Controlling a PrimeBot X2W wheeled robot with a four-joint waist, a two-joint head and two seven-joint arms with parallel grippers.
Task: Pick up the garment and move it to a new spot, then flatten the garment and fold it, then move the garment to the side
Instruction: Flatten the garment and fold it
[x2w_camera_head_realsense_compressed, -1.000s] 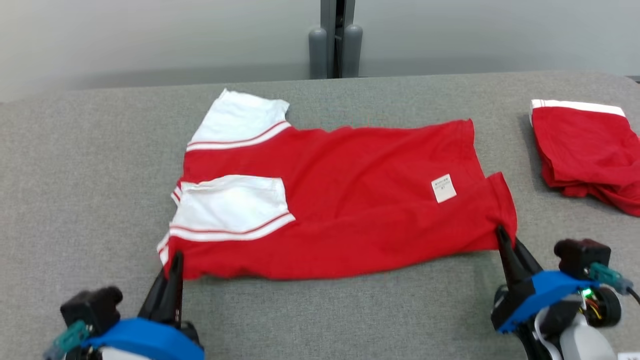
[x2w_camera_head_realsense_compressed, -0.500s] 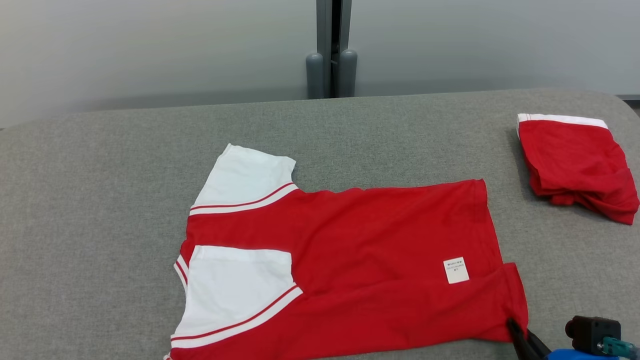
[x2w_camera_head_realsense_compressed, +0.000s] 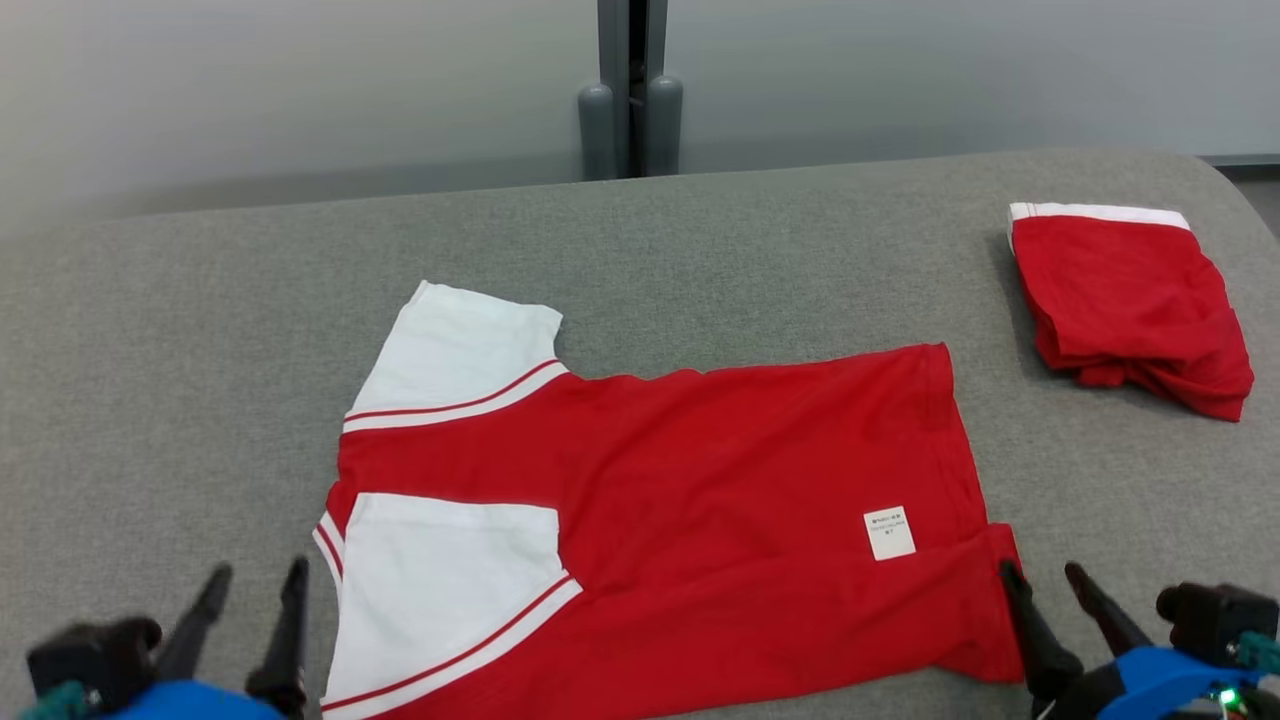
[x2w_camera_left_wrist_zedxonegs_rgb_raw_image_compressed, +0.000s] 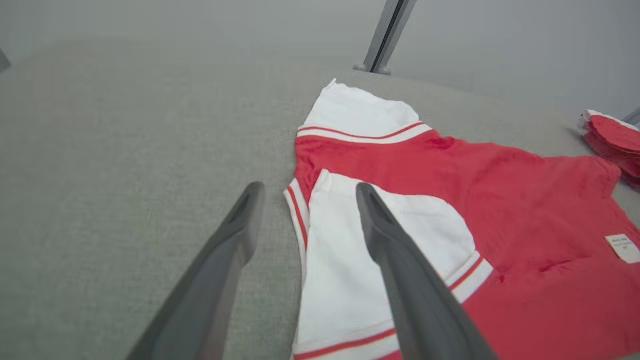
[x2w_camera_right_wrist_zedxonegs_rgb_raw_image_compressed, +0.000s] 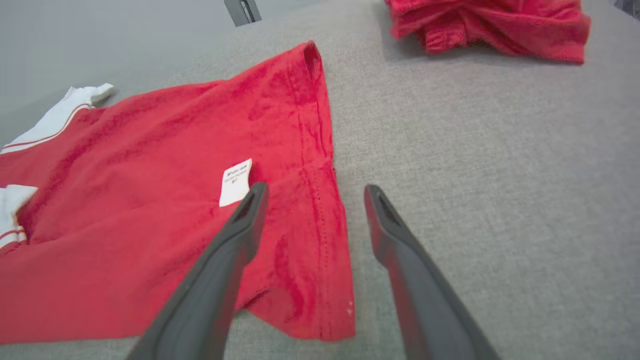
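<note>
Red-and-white garment (x2w_camera_head_realsense_compressed: 700, 480), soft and light, lies mostly flat on tabletop (x2w_camera_head_realsense_compressed: 150, 350); left tool (x2w_camera_head_realsense_compressed: 258, 568) and right tool (x2w_camera_head_realsense_compressed: 1040, 568), both spread and empty, sit by its near corners, likely the best holds.

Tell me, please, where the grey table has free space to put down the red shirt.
Widest free patch: the grey table left of the shirt. Also free: the band behind the shirt, and a narrower gap between its hem and the folded red garment. Crowded: the near edge, with the open left gripper and right gripper.
</note>
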